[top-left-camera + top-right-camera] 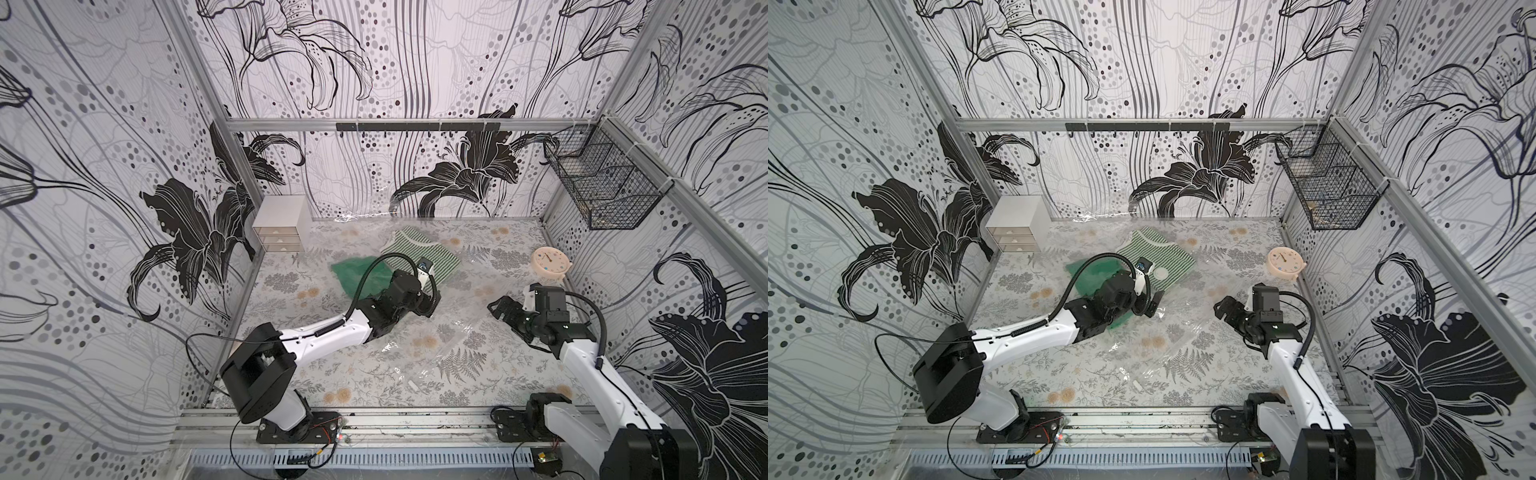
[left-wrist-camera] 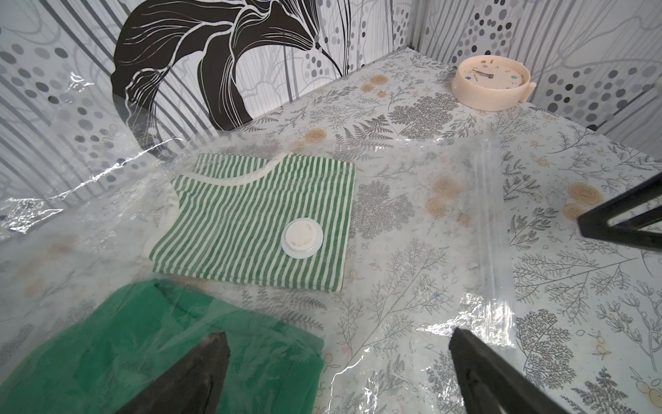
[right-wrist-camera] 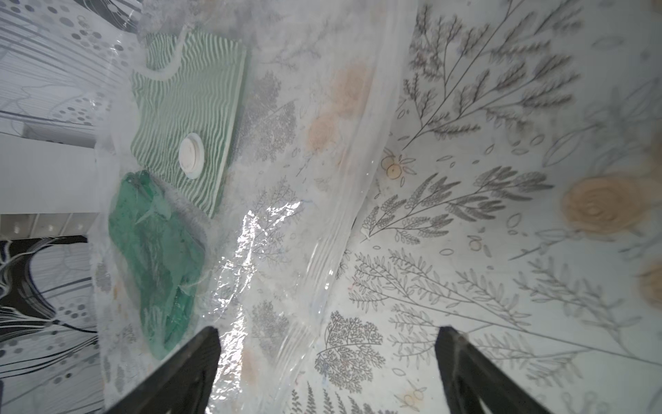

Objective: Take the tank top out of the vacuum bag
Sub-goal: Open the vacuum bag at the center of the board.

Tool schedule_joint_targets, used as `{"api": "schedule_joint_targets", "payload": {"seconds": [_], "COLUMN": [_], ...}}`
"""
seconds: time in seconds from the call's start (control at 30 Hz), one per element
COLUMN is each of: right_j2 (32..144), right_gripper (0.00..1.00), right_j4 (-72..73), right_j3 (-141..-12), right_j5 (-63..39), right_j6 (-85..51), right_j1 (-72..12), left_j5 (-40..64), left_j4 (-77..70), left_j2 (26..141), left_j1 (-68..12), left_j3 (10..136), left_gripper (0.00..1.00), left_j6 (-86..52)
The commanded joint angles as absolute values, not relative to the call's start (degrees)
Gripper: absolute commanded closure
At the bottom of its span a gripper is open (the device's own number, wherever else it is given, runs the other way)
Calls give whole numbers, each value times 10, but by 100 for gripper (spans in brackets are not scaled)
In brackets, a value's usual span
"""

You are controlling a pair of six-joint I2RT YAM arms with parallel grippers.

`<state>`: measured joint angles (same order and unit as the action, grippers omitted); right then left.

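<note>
The striped green-and-white tank top point(image 1: 419, 251) point(image 1: 1152, 249) point(image 2: 250, 218) point(image 3: 190, 93) lies folded flat inside the clear vacuum bag point(image 1: 457, 332) point(image 1: 1142, 345) point(image 2: 412, 315) point(image 3: 272, 251), under the bag's round white valve disc point(image 2: 302, 238) point(image 3: 191, 156). My left gripper point(image 1: 432, 299) point(image 1: 1152, 305) point(image 2: 338, 335) is open, well above the bag, short of the tank top. One of its fingers point(image 2: 211, 362) shows in front of the film over a plain green shirt point(image 2: 143, 340) point(image 1: 353, 274). Open too, my right gripper point(image 1: 500, 307) point(image 1: 1225, 307) point(image 3: 327, 332) hovers at the bag's right edge.
A peach clock point(image 1: 548, 266) point(image 2: 490, 80) lies at the right. A white drawer unit point(image 1: 280, 226) stands in the back left corner. A wire basket point(image 1: 602, 187) hangs on the right wall. The bag's white slider clip point(image 1: 414, 384) lies near the front.
</note>
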<state>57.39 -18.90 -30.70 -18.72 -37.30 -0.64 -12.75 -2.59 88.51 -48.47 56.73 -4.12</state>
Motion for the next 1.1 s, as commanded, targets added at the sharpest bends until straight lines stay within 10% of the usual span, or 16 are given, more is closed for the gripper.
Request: {"api": "schedule_joint_targets", "payload": {"seconds": [0.0,0.77,1.07], "right_j2": [615,886,923], "right_gripper": [11,88,89], "right_j4": [-97,111,85], "right_j3": [-278,-320,-427], "right_j5": [-241,-320,-292], "right_j6": [-433,-445,-462], "right_j1": [0,-16,-111], "left_j5": [-138,-154,-158], "left_j4": [-18,-3,-7], "left_j2": [885,826,823], "left_j1": [-485,-485,-496], "left_j3": [569,520,510], "left_gripper": [1,0,1], "left_j6": [-17,-23,-35]}}
